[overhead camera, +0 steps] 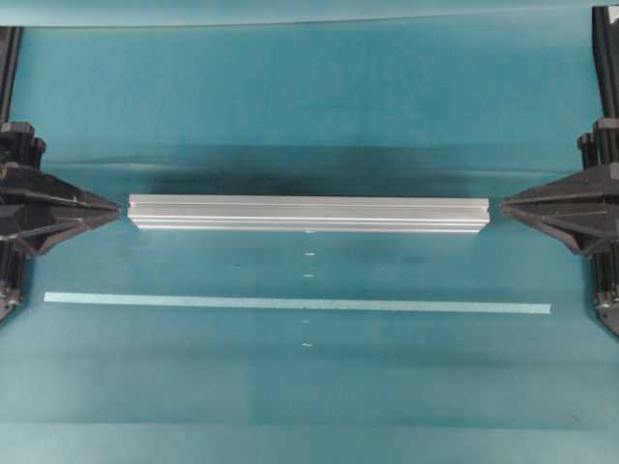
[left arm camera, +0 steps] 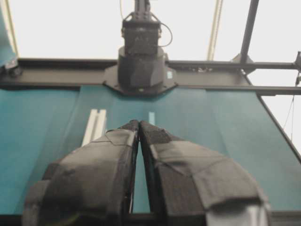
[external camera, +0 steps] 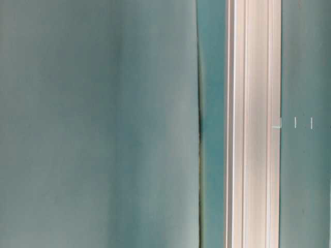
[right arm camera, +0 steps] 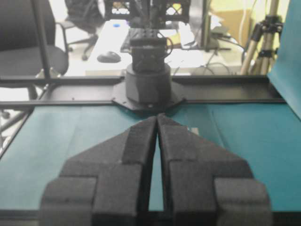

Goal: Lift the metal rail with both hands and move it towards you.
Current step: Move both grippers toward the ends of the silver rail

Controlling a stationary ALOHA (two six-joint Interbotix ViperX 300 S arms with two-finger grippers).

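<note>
The metal rail (overhead camera: 308, 214), a long silver grooved bar, lies flat on the teal mat across the middle of the overhead view. It runs top to bottom in the table-level view (external camera: 253, 124), and a short stretch shows left of the fingers in the left wrist view (left arm camera: 94, 126). My left gripper (overhead camera: 118, 214) sits just off the rail's left end, tips together, holding nothing (left arm camera: 139, 123). My right gripper (overhead camera: 502, 207) sits just off the right end, also shut and empty (right arm camera: 156, 117). Neither touches the rail.
A thin pale tape strip (overhead camera: 297, 303) lies on the mat nearer than the rail, parallel to it. Small white tick marks (overhead camera: 309, 254) run between rail and strip. Each wrist view faces the opposite arm's base (left arm camera: 140, 66) (right arm camera: 149, 80) on the black frame.
</note>
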